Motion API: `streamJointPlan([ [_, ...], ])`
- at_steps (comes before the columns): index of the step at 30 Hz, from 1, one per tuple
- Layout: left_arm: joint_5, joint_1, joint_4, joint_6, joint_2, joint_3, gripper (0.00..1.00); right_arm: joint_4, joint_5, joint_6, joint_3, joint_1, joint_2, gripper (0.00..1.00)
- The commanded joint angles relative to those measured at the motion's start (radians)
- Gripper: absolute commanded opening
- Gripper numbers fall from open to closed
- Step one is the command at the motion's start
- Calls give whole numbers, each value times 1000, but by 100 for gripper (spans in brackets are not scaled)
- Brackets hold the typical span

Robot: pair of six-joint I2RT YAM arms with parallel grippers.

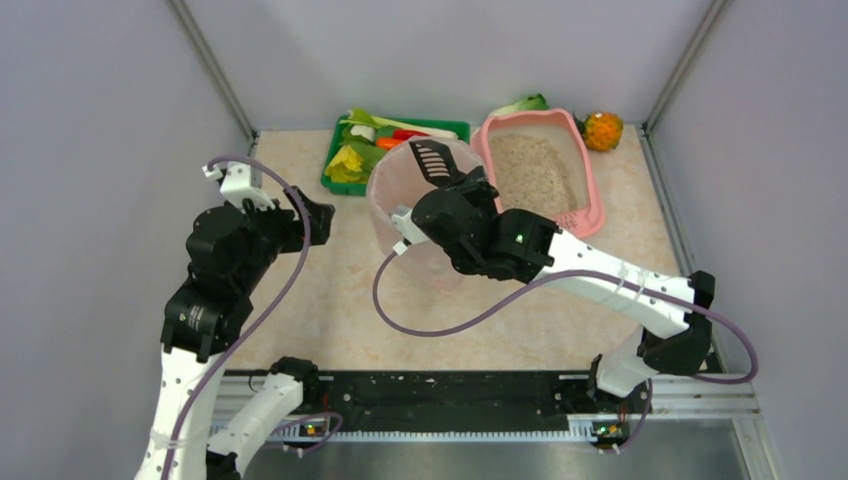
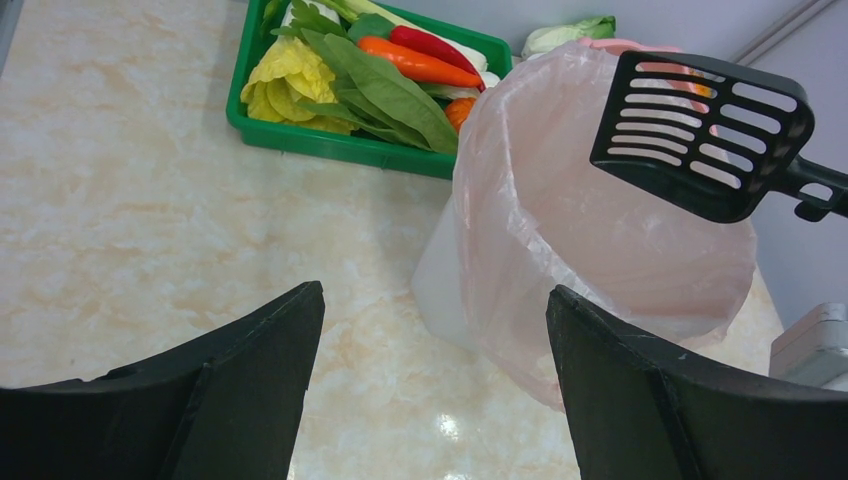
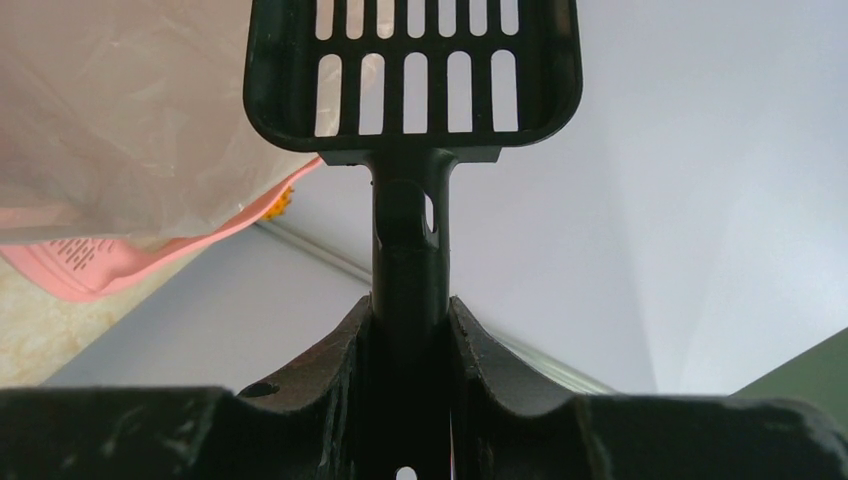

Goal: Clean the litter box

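Right gripper (image 3: 410, 340) clamps the black litter scoop (image 3: 410, 70) by its handle over the bag-lined bin (image 2: 600, 250); left gripper (image 2: 435, 380) gapes empty. You find the litter box (image 1: 593, 180) upper right: probably rigid, light plastic, grab its rim.

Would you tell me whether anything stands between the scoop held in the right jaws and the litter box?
Nothing visible does: the scoop hangs above the bag-lined bin, clear of its rim, and the litter box lies right beside that bin.

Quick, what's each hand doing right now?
Left hand: open, holding nothing.
Right hand: shut on the black litter scoop, by its handle.
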Motion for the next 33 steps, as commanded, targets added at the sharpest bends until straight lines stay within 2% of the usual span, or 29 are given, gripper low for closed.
streamJointPlan([
  [1, -9, -1, 24, 20, -6, 1, 87, 59, 47, -26, -43, 12, -50, 0],
  [14, -1, -1, 25, 2, -9, 2, 87, 287, 97, -128, -149, 27, -149, 0],
  [16, 0, 0, 22, 1, -12, 2, 87, 389, 110, -169, -200, 27, -171, 0],
  [20, -10, 0, 17, 0, -21, -2, 87, 430, 95, -164, -247, 32, -204, 0],
  [24, -14, 0, 13, -2, -27, -4, 87, 417, 41, -71, -244, 32, -239, 0],
  [29, -5, -1, 13, -4, -25, 0, 87, 304, -53, 136, -194, 28, -250, 0],
  [33, 0, 0, 12, -10, -24, -1, 87, 265, -93, 224, -195, 4, -252, 0],
])
